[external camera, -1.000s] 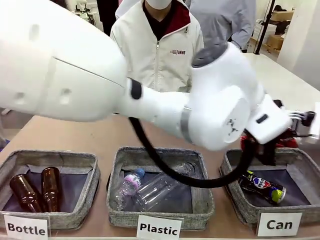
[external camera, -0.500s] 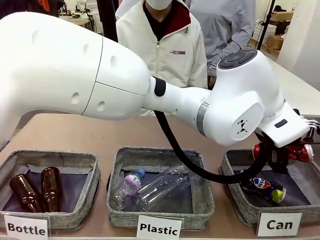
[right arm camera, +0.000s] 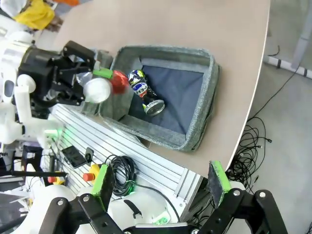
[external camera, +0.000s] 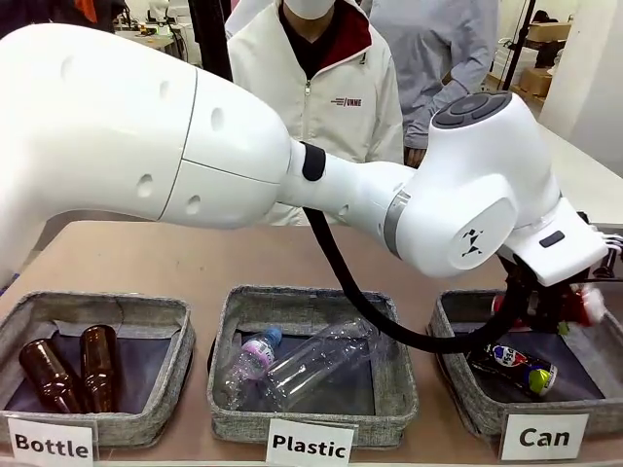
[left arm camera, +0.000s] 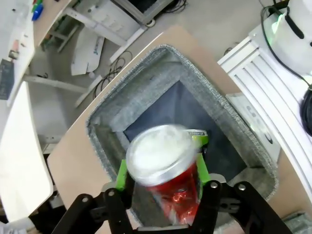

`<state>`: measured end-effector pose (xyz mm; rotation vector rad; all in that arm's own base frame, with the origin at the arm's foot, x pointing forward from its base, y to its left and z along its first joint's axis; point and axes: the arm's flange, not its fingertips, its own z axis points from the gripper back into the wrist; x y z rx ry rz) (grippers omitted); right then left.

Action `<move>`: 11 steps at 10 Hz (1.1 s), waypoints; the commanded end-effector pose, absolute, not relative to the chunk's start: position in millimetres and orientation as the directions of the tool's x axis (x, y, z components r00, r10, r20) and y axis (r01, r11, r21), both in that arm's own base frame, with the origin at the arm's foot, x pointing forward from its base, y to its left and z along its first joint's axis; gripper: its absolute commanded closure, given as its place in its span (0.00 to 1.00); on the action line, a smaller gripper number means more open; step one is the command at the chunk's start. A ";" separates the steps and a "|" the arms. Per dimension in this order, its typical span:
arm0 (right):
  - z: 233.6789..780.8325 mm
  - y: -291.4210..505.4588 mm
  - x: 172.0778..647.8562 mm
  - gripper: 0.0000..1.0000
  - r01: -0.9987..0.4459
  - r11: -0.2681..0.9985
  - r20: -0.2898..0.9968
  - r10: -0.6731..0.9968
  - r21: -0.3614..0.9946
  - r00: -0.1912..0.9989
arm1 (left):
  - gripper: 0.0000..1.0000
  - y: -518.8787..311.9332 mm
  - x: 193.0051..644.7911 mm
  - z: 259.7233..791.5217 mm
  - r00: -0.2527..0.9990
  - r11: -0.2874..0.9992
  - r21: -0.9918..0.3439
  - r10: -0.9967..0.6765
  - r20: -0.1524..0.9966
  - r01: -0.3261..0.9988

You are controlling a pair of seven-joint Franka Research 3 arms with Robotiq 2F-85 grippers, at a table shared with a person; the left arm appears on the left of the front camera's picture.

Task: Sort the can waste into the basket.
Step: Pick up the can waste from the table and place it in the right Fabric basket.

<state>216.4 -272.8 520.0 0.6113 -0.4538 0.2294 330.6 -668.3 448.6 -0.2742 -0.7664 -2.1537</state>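
Front view: cards reading "Bottle", "Plastic", "Can".
Left claw over Can basket, pads flanking red can; grip unclear. Right claw spread apart. Black can inside.

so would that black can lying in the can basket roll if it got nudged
Probably a little: the black can lies on its side on the basket's flat dark lining. The low fabric walls should stop it. It looks undented, so likely stiff and light.
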 end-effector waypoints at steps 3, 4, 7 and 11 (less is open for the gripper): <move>523.2 -269.6 215.8 0.00 -0.329 0.796 0.469 0.064 0.509 0.881 | 0.00 -644.9 326.8 460.5 -0.649 -0.513 0.397 -0.623 0.437 0.761; 523.2 -269.6 215.8 0.00 -0.329 0.796 0.469 0.064 0.509 0.881 | 0.00 -629.2 328.1 466.7 -0.624 -0.504 0.367 -0.621 0.475 0.782; 520.8 -254.3 234.2 0.00 -0.401 0.754 0.502 0.109 0.521 0.858 | 0.07 -533.4 336.7 497.9 -0.481 -0.484 0.150 -0.687 0.545 0.862; 503.5 -151.9 302.8 0.00 -0.584 0.569 0.589 0.203 0.579 0.782 | 0.07 -399.4 357.6 532.2 -0.229 -0.300 -0.024 -0.777 0.587 0.954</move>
